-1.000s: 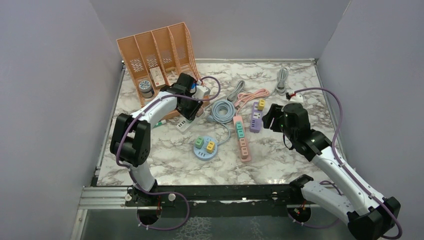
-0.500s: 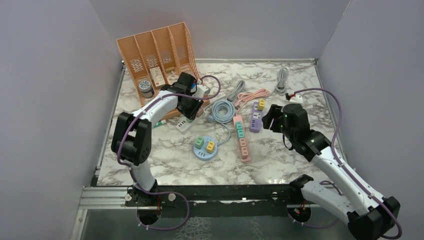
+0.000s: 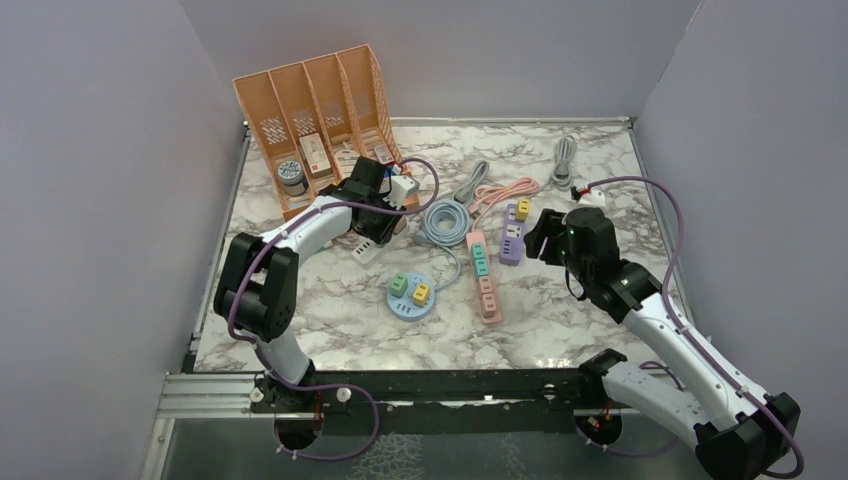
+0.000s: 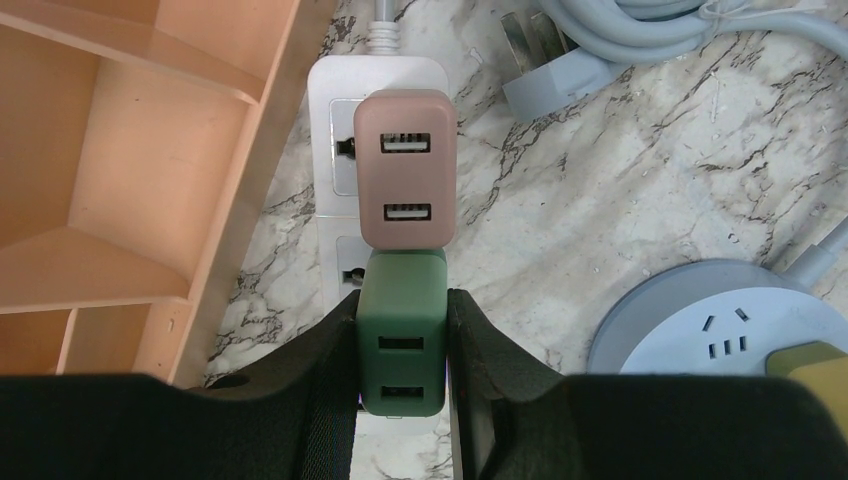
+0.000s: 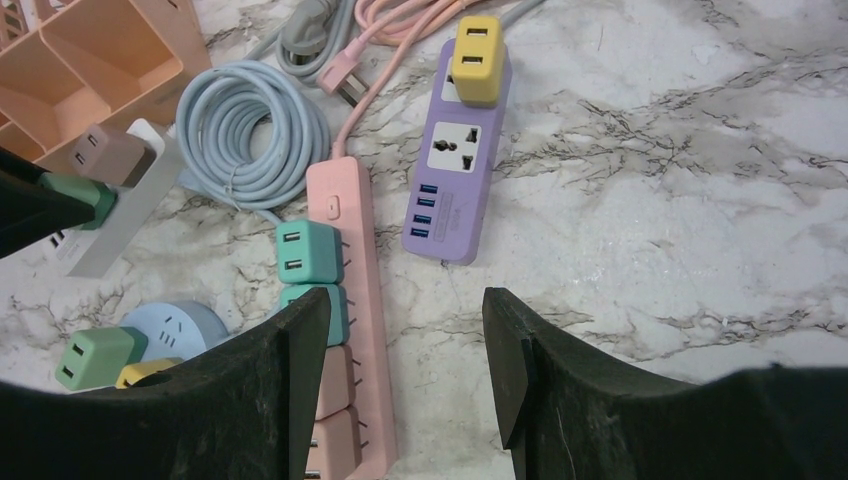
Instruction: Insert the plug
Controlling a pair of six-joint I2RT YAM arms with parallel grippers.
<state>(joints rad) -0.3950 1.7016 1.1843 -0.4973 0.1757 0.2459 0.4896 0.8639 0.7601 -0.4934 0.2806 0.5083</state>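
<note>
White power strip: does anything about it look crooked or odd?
Nothing damaged. The white power strip lies at an angle beside the orange rack, and the green adapter in the left gripper butts right up against the pink adapter already plugged in.

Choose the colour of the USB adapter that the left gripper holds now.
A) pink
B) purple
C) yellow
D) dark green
D: in the left wrist view, the left gripper is shut on the dark green adapter, just below the pink adapter on the white power strip.
</note>
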